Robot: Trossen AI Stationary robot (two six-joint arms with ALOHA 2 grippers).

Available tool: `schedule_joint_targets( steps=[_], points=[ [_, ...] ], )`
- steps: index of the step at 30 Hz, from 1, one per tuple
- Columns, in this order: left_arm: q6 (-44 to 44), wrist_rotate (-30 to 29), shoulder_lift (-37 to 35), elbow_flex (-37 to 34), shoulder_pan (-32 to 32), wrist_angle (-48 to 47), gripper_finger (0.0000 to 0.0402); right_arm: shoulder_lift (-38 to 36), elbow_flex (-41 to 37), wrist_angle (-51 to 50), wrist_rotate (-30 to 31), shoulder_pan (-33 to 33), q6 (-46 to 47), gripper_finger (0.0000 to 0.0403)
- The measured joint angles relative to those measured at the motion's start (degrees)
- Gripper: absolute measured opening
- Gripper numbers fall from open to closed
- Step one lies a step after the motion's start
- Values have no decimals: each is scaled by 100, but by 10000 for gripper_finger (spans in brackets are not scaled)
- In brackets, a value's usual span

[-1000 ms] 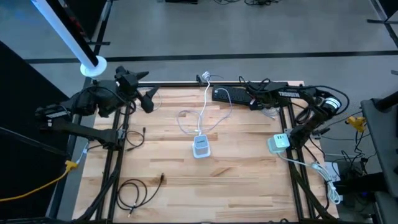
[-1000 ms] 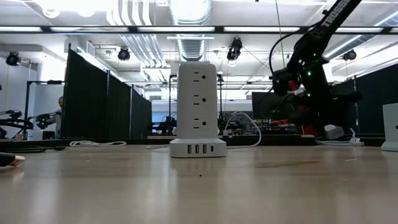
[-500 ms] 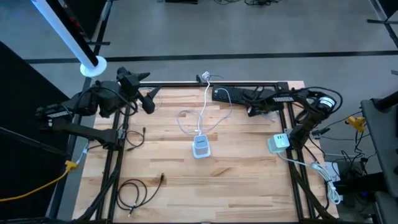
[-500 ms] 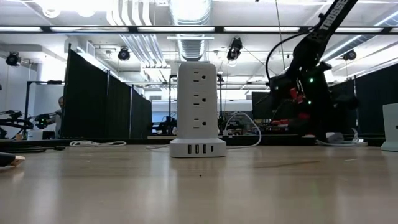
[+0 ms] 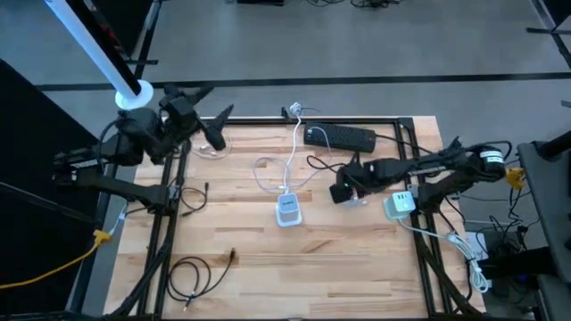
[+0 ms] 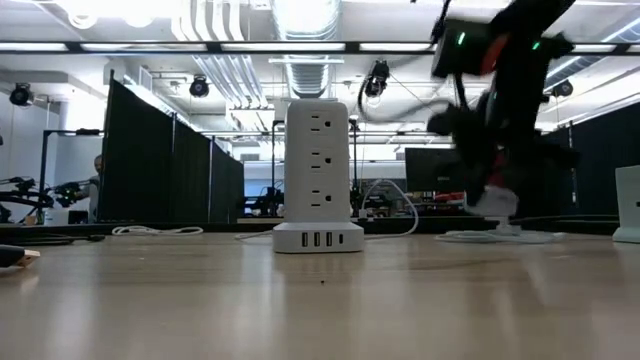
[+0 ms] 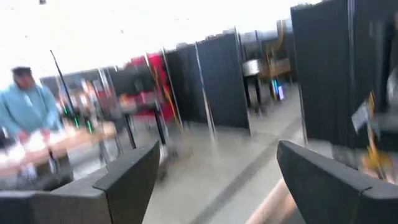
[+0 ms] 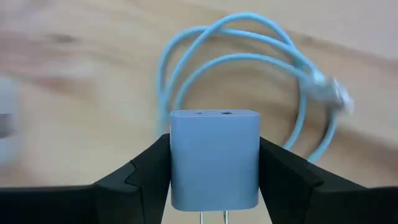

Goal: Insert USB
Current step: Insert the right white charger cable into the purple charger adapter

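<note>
My right gripper (image 5: 346, 190) hovers over the table just right of the white power tower (image 5: 287, 209), shut on a small white charger block (image 8: 214, 158). The block's pale cable (image 8: 249, 62) lies looped on the wood beyond it. The tower stands upright on its base, with USB ports along the foot (image 6: 318, 239); its white cord (image 5: 294, 152) runs to the far edge. My left gripper (image 5: 214, 125) is open, raised over the far left corner, touching nothing; its wrist view shows only the room between its fingers (image 7: 124, 180). My right gripper pinches the charger block by its two opposite side faces (image 8: 177, 162), one finger (image 8: 146, 171) on each side. The block's flat end face points away from the wrist, and two metal prongs (image 8: 214, 216) point back toward it. The block is lifted clear of the table.
A second pale green outlet cube (image 5: 400, 205) sits at the right edge beside the right arm. A black bar-shaped device (image 5: 339, 136) lies near the far edge. A coiled black cable (image 5: 192, 272) lies at the near left. Bare wood spans the near half.
My right arm has swung fast from the far right corner toward the table's middle and near side, carrying the charger block close to the tower, its cable trailing after it. My left gripper has risen and turned slightly toward the far edge.
</note>
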Motion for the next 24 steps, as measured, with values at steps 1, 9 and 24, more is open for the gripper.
schedule_joint_targets(
  steps=[1, 9, 24],
  points=[
    [196, 92, 96, 0, 2, 474, 313, -113, 0, -21, 135, 183, 164, 190],
    [1127, 268, 929, 0, 38, 3248, 313, -490, 7, -954, 637, 1063, 976, 190],
    [-1728, 293, 1085, 505, -502, -985, 313, -547, -11, -2186, 42, -145, -592, 190]
  ],
)
